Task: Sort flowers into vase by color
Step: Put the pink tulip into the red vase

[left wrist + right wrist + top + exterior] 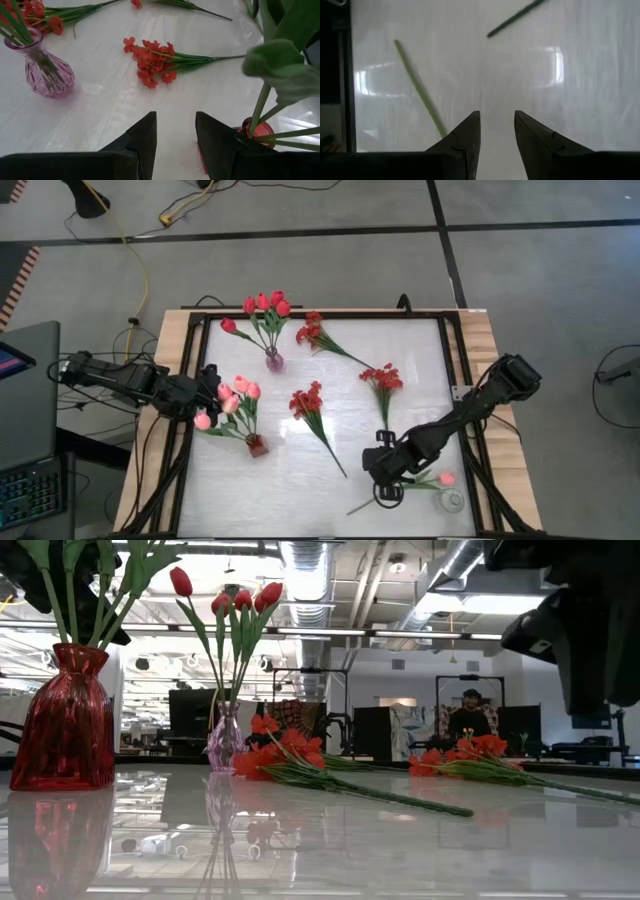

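Over on the left, the left gripper (207, 380) hovers just beside the pink tulips (232, 400), its fingers parted with nothing between them. Those pink blooms stand in the red vase (257, 446), stems leaning toward that arm, which suggests it is there to tidy or release them. Its wrist camera looks past the open jaws onto bare tabletop, the red vase's mouth right at its fingertip.

Moving along, the red tulips (265, 304) sit upright in the purple vase (273, 361) near the far edge: one colour per vase, so that group looks settled.

Centre table, three sprays of red clustered blossoms (307, 401) lie flat, two of them nearly touching, unsorted and easy to reach one at a time.

On the right, the right gripper (384, 477) hangs low over the near edge, fingers narrowly apart and empty. A single pink tulip (446, 478) lies on the table (420, 350) just beside it, stem running under the arm. The wrist view shows a green stem off to one side of the jaws, not between them, so the grasp is probably being lined up. A small round object sits near that bloom; what it is cannot be made out.
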